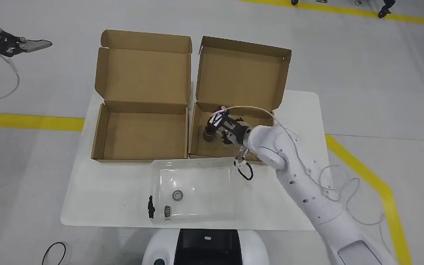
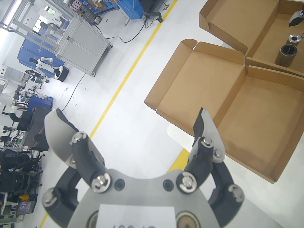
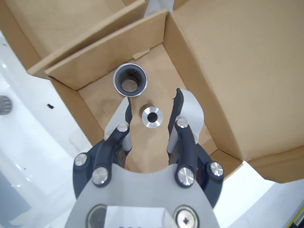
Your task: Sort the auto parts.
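small parts [image 1: 177, 195] in clear bin [image 1: 212, 189]: too small to identify | knurled ring [image 3: 4, 105]: cut off at view edge

No text, number or brand can be read. In the left wrist view, a white label [image 2: 136, 216] sits on the metal base plate of the left gripper [image 2: 129, 116], at the bottom edge of the frame. The frame edge cuts off its dark characters, so they cannot be made out. In the right wrist view, a similar white label [image 3: 135, 217] sits on the base plate of the right gripper [image 3: 154, 97], at the bottom centre. Only the tops of its print show, too little to read.
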Available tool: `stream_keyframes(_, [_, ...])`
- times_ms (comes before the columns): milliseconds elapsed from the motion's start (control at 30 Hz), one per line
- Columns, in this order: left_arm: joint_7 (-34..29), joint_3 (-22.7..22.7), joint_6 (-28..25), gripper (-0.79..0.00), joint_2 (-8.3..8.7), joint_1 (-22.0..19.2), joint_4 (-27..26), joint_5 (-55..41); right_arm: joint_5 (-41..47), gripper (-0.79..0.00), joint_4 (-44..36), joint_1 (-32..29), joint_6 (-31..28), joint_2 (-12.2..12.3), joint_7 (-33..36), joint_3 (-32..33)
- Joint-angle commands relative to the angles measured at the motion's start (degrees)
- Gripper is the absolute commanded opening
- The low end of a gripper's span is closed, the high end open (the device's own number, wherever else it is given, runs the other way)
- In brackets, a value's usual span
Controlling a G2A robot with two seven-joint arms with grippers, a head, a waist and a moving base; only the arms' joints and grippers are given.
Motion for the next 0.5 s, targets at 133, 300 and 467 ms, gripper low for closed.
stream_keyframes(133, [0.0, 0.0, 0.0, 0.0, 0.0, 0.0, 0.0, 0.0, 1.7, -0.468, -7.6, -4.8, -8.2, 0.9, -5.5, -0.3])
stream_keyframes(300, [0.0, 0.0, 0.0, 0.0, 0.0, 0.0, 0.0, 0.0, -0.6, -0.465, -9.8, -7.7, -10.2, 1.1, -6.8, -3.1])
stream_keyframes(467, [0.0, 0.0, 0.0, 0.0, 0.0, 0.0, 0.0, 0.0, -1.1, -0.459, -10.3, -9.5, -12.5, 0.9, -9.1, -7.1])
